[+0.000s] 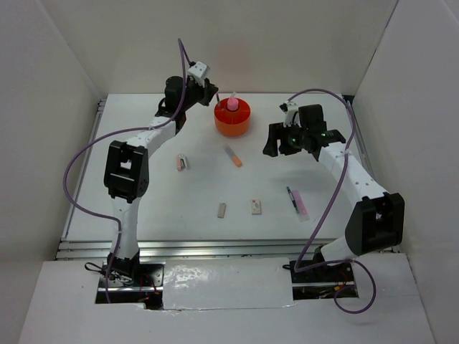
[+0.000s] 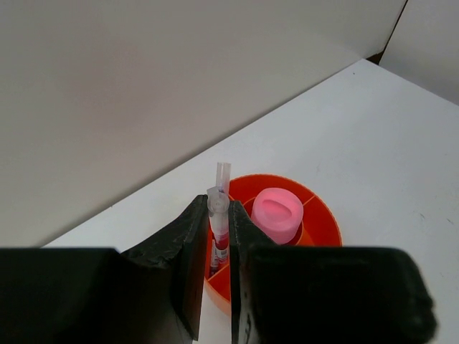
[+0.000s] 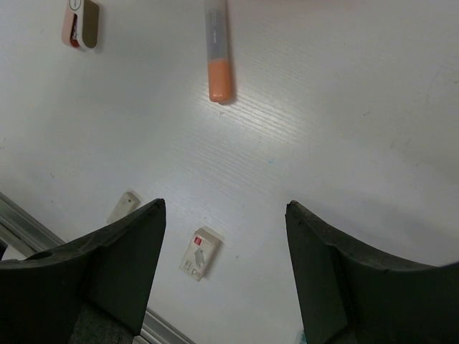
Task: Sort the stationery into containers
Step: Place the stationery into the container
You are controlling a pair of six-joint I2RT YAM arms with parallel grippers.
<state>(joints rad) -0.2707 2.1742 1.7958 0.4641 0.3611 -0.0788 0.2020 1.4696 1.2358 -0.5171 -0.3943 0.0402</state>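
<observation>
The white tabletop (image 1: pixel 172 215) takes up most of the overhead view, and toward its far side sits the orange tub (image 1: pixel 232 130) with a pink glue stick (image 2: pixel 278 213) standing in its middle ring. The bit that matters: the left fingers (image 2: pixel 188 265) are clenched on a thin pen (image 2: pixel 219 221). It's held upright, long axis pretty much vertical, lower end pointing down into the compartment just beside the ring. So I'd guess the next move is simply letting go (not much lining up left, by the look of it).

The right fingers (image 3: pixel 122 265) are spread wide with nothing in them, hovering over the tabletop. The orange marker (image 3: pixel 217 50) lies ahead of them, running roughly lengthwise away, so that arm is nearer the loose stuff. A white eraser (image 3: pixel 199 254) and a beige eraser (image 3: pixel 123 208) lie closer in.

Hard to make out: the pen's tip is hidden behind the fingers and the tub wall, so I can't tell if it touches bottom. There's a clear cap just behind it, maybe a second pen, not sure.
</observation>
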